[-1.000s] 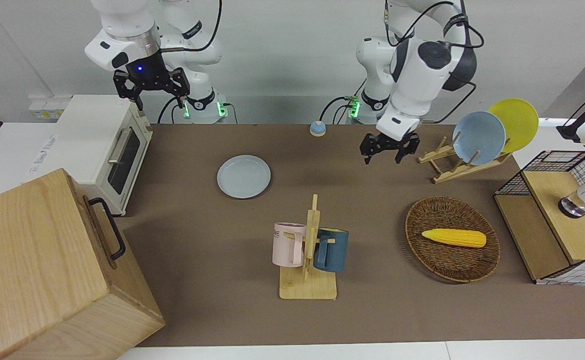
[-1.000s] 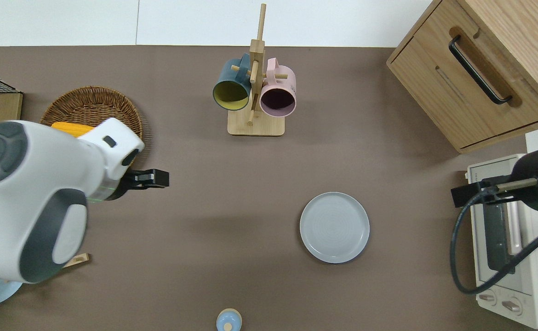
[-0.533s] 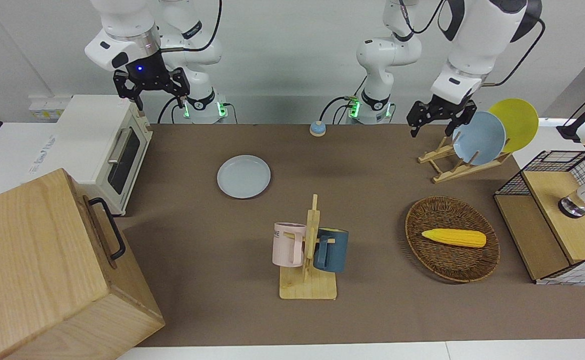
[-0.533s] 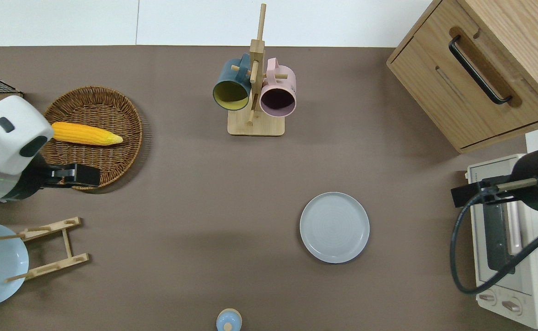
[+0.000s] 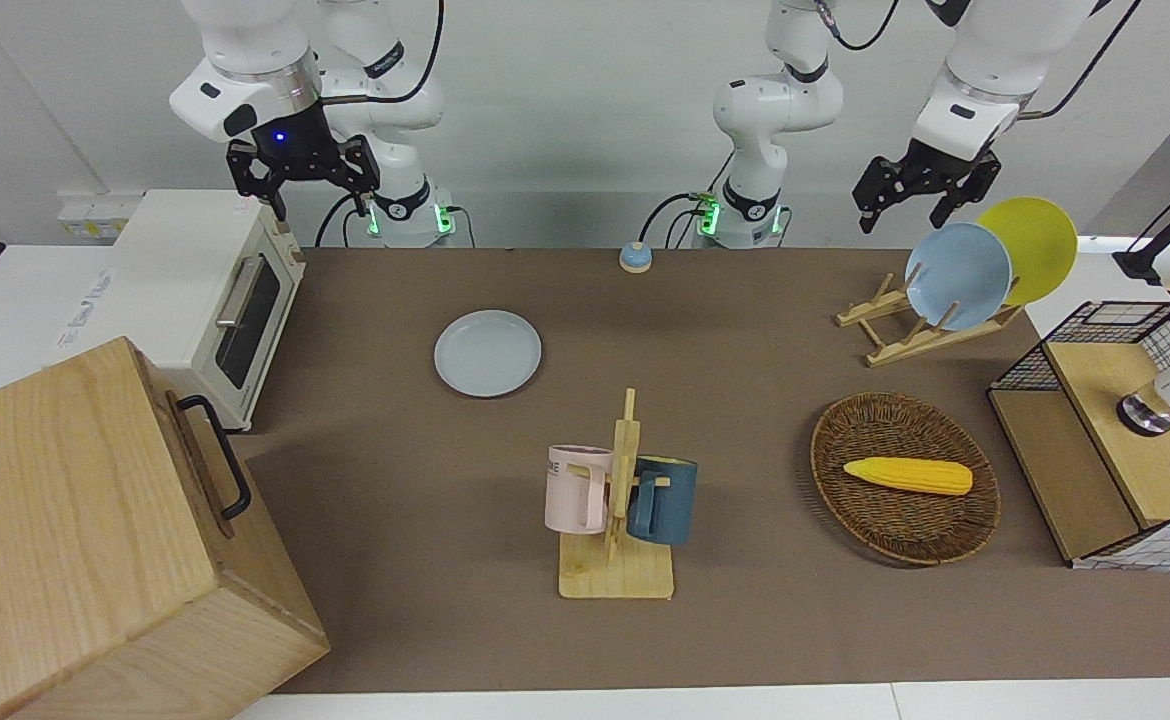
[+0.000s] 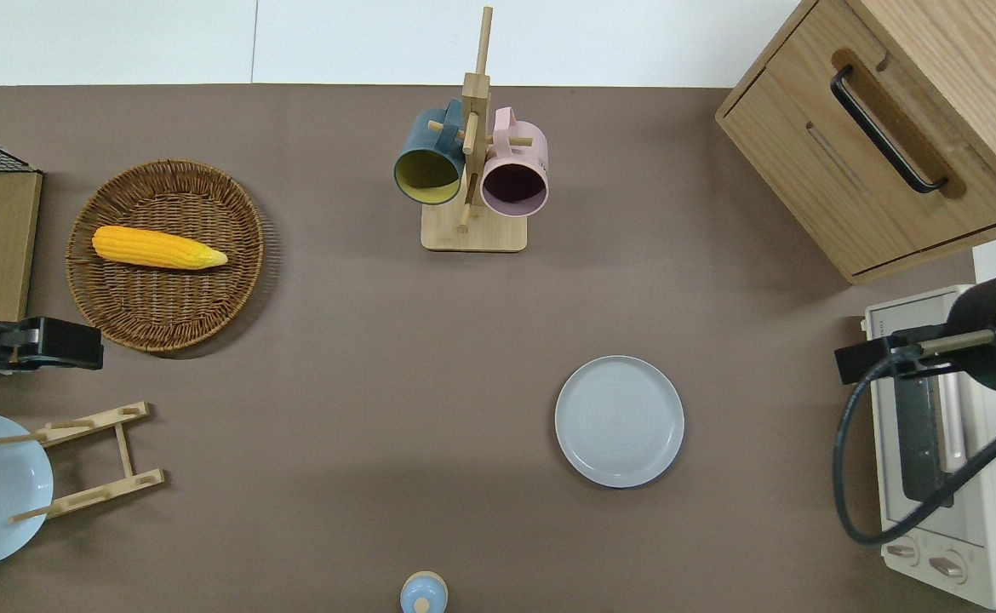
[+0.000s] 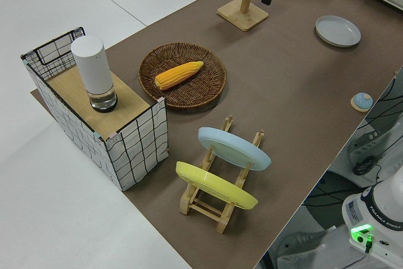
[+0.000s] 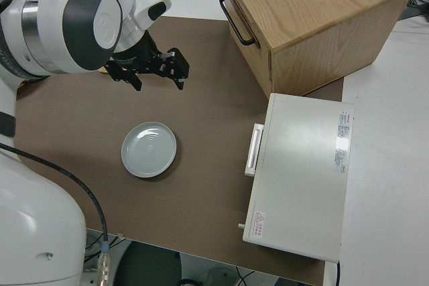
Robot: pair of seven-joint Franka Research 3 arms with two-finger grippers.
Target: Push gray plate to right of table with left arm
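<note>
The gray plate (image 5: 487, 353) lies flat on the brown table (image 5: 745, 420), toward the right arm's end; it also shows in the overhead view (image 6: 619, 421), the left side view (image 7: 338, 31) and the right side view (image 8: 149, 149). My left gripper (image 5: 923, 195) is open and empty, raised high at the left arm's end. In the overhead view the left gripper (image 6: 89, 355) is over the strip between the wicker basket and the dish rack, well away from the plate. My right gripper (image 5: 303, 185) is open and parked.
A dish rack (image 5: 905, 325) holds a deeper-blue plate (image 5: 957, 275) and a yellow plate (image 5: 1035, 245). A wicker basket (image 5: 905, 520) holds corn (image 5: 907, 475). A mug rack (image 5: 620, 500), a toaster oven (image 5: 200, 290), a wooden cabinet (image 5: 95, 540), a small blue bell (image 5: 635, 257) and a wire crate (image 5: 1125, 430) also stand here.
My left arm has lifted and swung from over the table's middle back toward its own end, above the dish rack. The gray plate and the right arm have not moved.
</note>
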